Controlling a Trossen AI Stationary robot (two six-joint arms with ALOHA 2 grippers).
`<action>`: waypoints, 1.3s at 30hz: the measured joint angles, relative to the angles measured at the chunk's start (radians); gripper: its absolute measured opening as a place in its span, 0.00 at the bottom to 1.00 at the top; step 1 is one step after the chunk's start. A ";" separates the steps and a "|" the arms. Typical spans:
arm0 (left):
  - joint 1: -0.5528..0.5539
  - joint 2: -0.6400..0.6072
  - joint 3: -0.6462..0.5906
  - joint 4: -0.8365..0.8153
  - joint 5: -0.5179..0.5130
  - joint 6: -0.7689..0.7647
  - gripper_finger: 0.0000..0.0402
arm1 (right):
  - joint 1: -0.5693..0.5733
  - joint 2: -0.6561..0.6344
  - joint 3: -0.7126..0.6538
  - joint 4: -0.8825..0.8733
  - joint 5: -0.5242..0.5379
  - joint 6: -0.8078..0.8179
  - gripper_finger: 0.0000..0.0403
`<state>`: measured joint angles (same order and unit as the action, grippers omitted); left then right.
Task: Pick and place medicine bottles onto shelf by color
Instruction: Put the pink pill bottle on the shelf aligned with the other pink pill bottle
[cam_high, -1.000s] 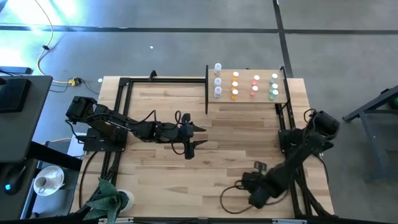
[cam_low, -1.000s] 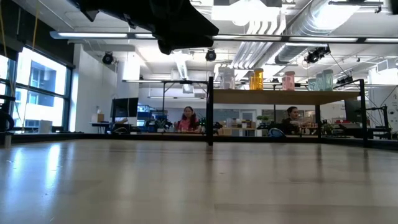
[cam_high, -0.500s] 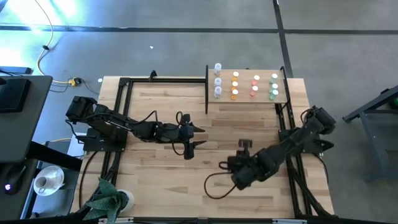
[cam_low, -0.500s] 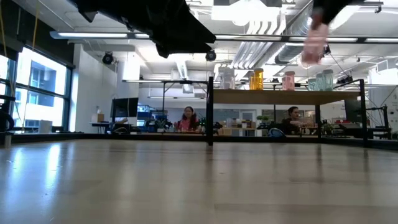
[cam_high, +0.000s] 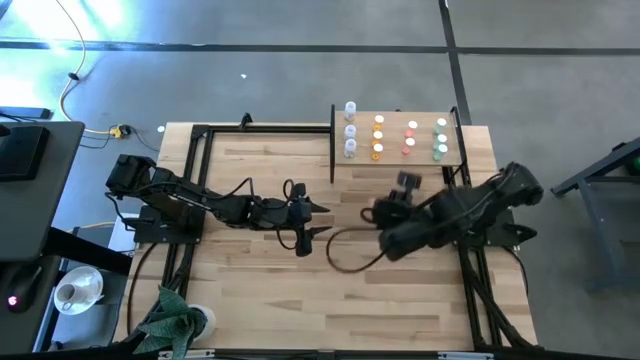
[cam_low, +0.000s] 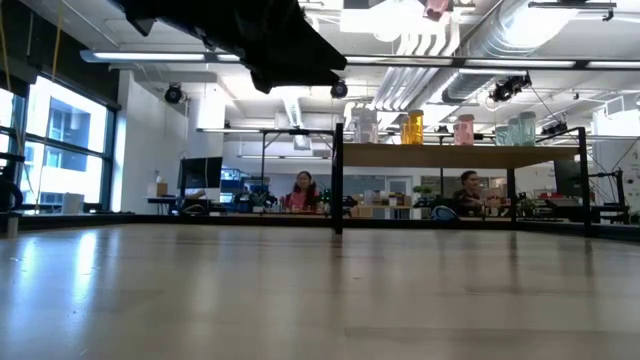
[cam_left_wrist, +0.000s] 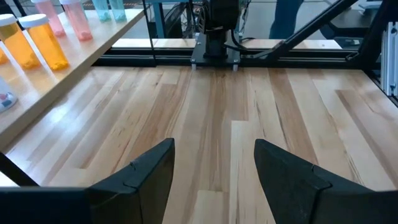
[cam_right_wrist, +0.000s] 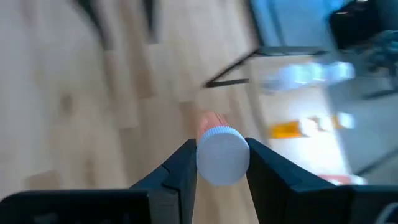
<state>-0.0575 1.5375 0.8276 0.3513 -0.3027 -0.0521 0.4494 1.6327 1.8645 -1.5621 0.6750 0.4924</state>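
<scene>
The shelf (cam_high: 400, 160), a pale board on black posts at the table's far right, carries rows of medicine bottles: white (cam_high: 350, 130), orange (cam_high: 378, 137), pink-red (cam_high: 410, 138) and green (cam_high: 440, 138). My right gripper (cam_high: 408, 182) hovers high, just in front of the shelf's near edge, shut on a pink bottle with a white cap (cam_right_wrist: 222, 155). That bottle also shows at the top of the low view (cam_low: 437, 8). My left gripper (cam_left_wrist: 214, 171) stands open over the table's middle, with nothing between its fingers. My right gripper pinches the pink bottle at its cap end (cam_right_wrist: 214, 134) between the two fingers (cam_right_wrist: 183, 165), one on each side. The cap faces back toward the wrist and the pink body reaches out past the fingertips. The fingers slant downward and the bottle is lifted clear of the table.
A black frame (cam_high: 200, 135) runs along the table's left and far sides, and black posts (cam_high: 332, 140) edge the shelf. A green potted plant stands at the near left corner. People (cam_low: 303, 190) sit in the room beyond the table.
My right gripper has risen and swung from near the table's near right toward the far edge, up to the shelf's front, turning as it went. It has kept the pink bottle, which has gone up out of most of the low view.
</scene>
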 joint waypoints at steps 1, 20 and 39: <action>0.000 0.000 0.000 -0.001 0.000 0.000 0.53 | -0.011 -0.015 0.000 -0.010 0.025 0.005 0.26; 0.000 0.000 0.000 -0.010 0.000 0.000 0.53 | -0.358 -0.530 -0.469 0.070 -0.033 0.185 0.26; 0.000 0.000 0.000 -0.019 -0.019 0.002 0.53 | -0.743 -0.434 -0.540 0.348 -0.311 -0.089 0.26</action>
<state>-0.0575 1.5375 0.8276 0.3325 -0.3218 -0.0498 -0.2938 1.1989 1.3247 -1.2144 0.3640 0.4030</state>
